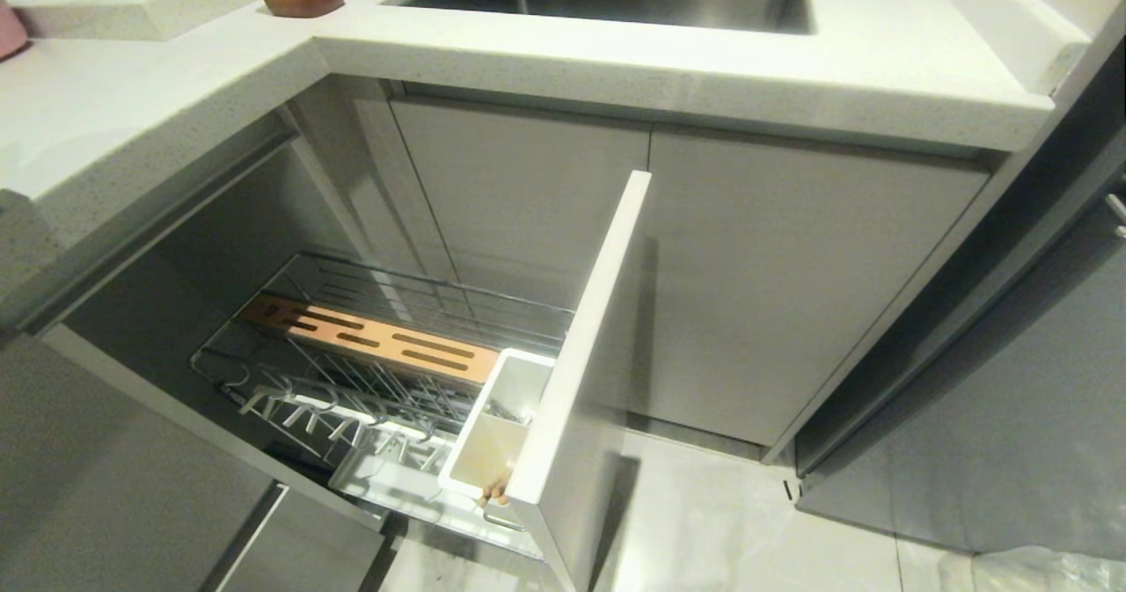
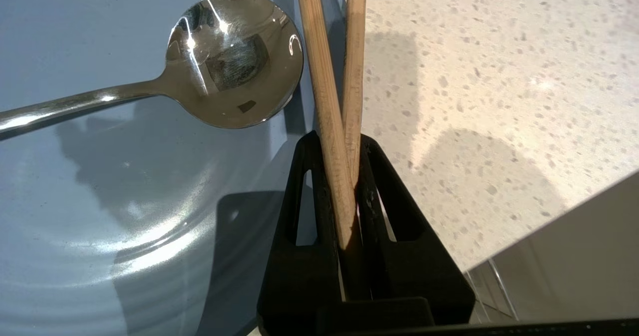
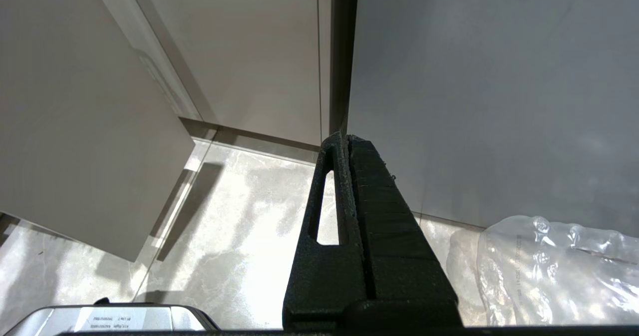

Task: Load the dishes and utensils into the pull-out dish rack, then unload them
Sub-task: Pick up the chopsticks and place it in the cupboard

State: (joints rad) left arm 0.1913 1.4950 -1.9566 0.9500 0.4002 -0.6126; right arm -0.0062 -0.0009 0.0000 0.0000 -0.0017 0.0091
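Your left hand (image 2: 344, 196) is clenched on the pair of long thin light-wood chopsticks (image 2: 334, 101). Their long axis runs from the fingers toward the top of the left wrist frame, beside the grey metal spoon (image 2: 234, 59) lying in the large light-blue plate (image 2: 100, 201) on the speckled white counter (image 2: 499, 101). The chrome wire pull-out dish rack (image 1: 396, 381) stands open at lower left of the head frame, with its white plastic utensil box (image 1: 493, 438) as the likely target. Your right hand (image 3: 347, 141) is closed and empty, near the floor.

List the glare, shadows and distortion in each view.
Head view: wide-angle bend in the countertop edges; rack interior shadowed.
Left wrist view: bright glints on the spoon; the left claw, shut on the chopsticks, throws a shadow on the plate.
Right wrist view: glare washes out the floor beside the right claw.
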